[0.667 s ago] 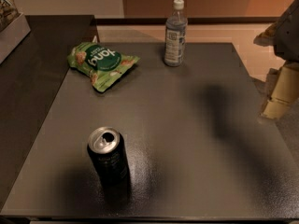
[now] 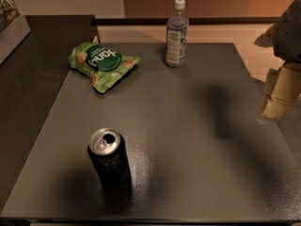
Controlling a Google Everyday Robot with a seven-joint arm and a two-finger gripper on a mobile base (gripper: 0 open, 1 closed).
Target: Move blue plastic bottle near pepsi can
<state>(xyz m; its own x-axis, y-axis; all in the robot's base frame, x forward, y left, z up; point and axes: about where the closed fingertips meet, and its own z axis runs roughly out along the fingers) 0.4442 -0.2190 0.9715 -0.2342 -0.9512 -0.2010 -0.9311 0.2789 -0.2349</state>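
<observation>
The blue plastic bottle [image 2: 176, 36], clear bluish with a white cap and a pale label, stands upright at the far edge of the dark table [image 2: 188, 126]. The pepsi can [image 2: 109, 158], dark with an opened silver top, stands upright near the front left. My gripper [image 2: 278, 95] hangs at the right edge of the view, above the table's right side. It is well right of the bottle and far from the can, and it holds nothing that I can see.
A green snack bag [image 2: 101, 65] lies at the far left of the table, left of the bottle. A darker counter [image 2: 37, 69] adjoins on the left, with a box [image 2: 9, 22] at its far corner. The table's right edge is just under my gripper.
</observation>
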